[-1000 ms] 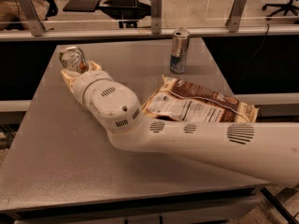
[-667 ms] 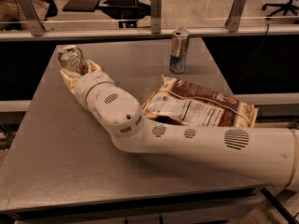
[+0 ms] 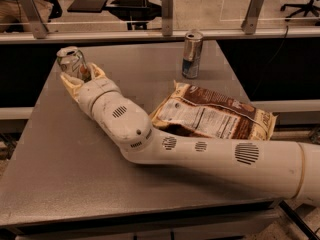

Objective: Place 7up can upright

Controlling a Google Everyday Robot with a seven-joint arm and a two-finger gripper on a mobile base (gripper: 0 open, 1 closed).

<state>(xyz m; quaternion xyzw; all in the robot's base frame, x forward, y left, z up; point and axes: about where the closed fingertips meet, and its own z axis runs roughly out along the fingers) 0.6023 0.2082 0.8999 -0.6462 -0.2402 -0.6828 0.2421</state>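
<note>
The 7up can stands about upright at the far left of the grey table, its shiny silver top facing up and its white and green label partly showing. My gripper is at the can's lower half, with a cream finger on its left and another on its right, shut on it. The can's base is hidden behind the fingers and wrist, so I cannot tell if it rests on the table. My white arm reaches in from the lower right across the table.
A taller slim silver-and-blue can stands upright at the table's far edge. A brown and white chip bag lies flat behind the arm. A railing with metal posts runs behind the table.
The arm's elbow has shifted slightly toward the right. The gripper and the can stay in nearly the same spot.
</note>
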